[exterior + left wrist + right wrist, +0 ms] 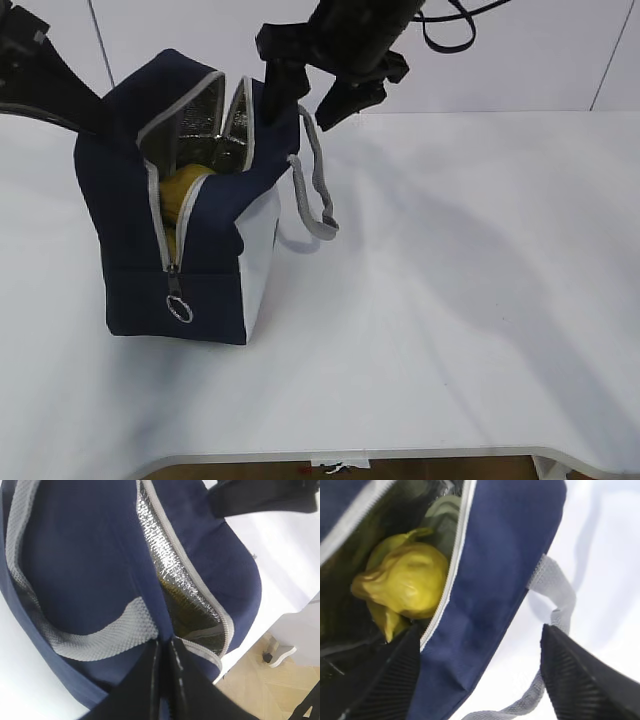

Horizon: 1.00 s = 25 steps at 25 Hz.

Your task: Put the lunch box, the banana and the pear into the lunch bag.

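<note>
The navy lunch bag (205, 270) stands on the left of the table with its zipper undone and the foil lining showing. Inside lies the yellow pear (407, 582). A longer yellow piece that looks like the banana (385, 622) pokes out under it. A pale green patch, the lunch box lid (442, 515), shows deeper in. My right gripper (312, 105) hangs open above the bag's right rim (470, 675), one finger over the opening and one outside near the grey handle (318, 190). My left gripper (163, 652) is shut on the bag's navy fabric at its left edge.
The white table (460, 300) stretches to the right and front of the bag. Its front edge (400, 455) runs along the bottom, with floor below. The left arm (40, 75) reaches in from the upper left behind the bag.
</note>
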Available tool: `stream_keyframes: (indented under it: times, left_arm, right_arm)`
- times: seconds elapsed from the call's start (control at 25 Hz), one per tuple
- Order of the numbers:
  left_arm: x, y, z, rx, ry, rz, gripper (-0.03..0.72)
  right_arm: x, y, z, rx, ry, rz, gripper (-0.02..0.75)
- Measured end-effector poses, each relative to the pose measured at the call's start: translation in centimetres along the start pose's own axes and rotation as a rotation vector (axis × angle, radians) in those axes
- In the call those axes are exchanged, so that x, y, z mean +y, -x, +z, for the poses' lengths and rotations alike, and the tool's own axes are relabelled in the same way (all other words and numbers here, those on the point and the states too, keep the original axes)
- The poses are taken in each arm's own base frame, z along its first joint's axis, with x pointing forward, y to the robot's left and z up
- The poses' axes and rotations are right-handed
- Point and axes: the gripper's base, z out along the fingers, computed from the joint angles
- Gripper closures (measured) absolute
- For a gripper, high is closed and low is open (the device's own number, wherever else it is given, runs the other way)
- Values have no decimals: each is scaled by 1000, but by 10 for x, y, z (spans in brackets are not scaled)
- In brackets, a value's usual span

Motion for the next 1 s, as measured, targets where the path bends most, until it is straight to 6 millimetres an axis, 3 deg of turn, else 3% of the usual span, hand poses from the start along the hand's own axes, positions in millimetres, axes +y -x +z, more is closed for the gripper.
stream_keyframes:
  times: [0.44,0.6,0.84,1.0]
  left_arm:
    - [0,0,0,0,0,0,695]
    - [0,0,0,0,0,0,695]
    - [-1,1,0,-7,-10,-6,695]
    - [-10,3,3,-27,-65,-20,695]
  right_arm:
    - [-8,-3,26,49,20,28,204]
    - [-9,-4,31,60,27,35,321]
    - [-10,-4,32,62,25,16,695]
    - [-8,-3,18,38,-12,-18,736]
